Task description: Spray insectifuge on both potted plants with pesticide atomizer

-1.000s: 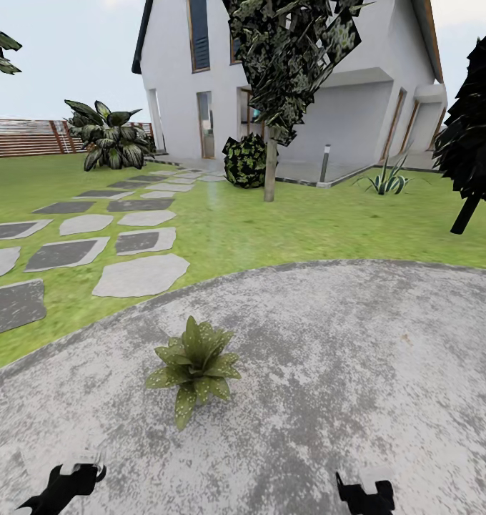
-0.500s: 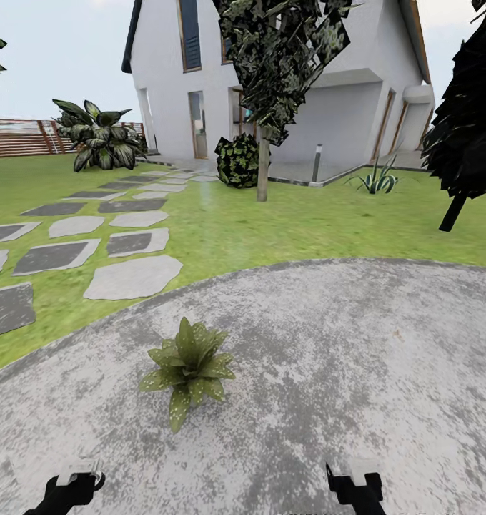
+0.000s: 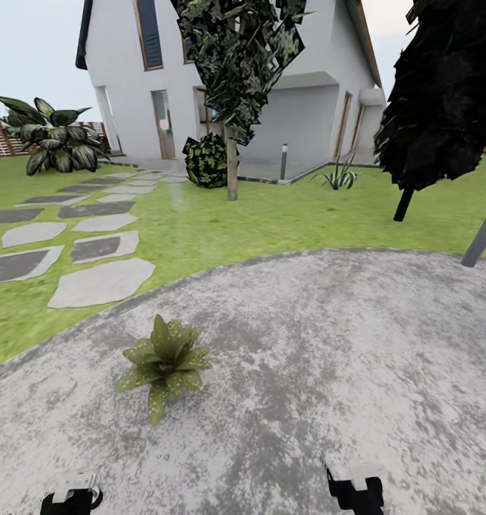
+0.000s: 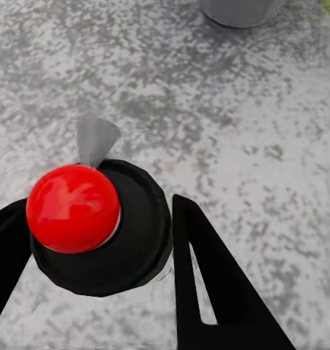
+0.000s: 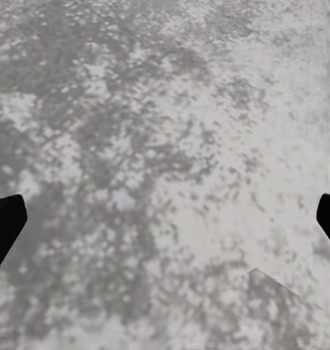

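One plant (image 3: 164,357) in the head view, low on the patio (image 3: 329,372), ahead and to the left, well apart from both grippers. Two wanted by the task, so risks covering this one alone and stopping short; calls for a search for the other. Left gripper (image 3: 71,495) and right gripper (image 3: 354,490) at the bottom edge, both held low and close to the body, reaching forward over the stone. Looks too far off for spray to reach the leaves from this stand: likely to drop mist on the patio short of the rosette.

Left wrist view next. Left gripper (image 4: 99,211) with fingers (image 4: 201,284) clamped on a round black body topped by a red knob, a small grey cone beside it; taken as the atomizer (image 4: 132,251) seen end-on. Points down at the stone, with a grey pot (image 4: 241,9) at the far edge of the view. Could go wrong two ways here: spraying at the ground instead of the leaves, or letting the bottle twist in a grip on nothing but smooth round sides. Cannot tell the nozzle's heading for certain from this angle, so worth checking before any squeeze.

Right wrist view last. Right gripper (image 5: 166,219) with fingers (image 5: 4,222) spread wide, nothing between, bare patio beneath. Idle and low over the stone; could knock the plant over on a close approach made without raising the arm first.
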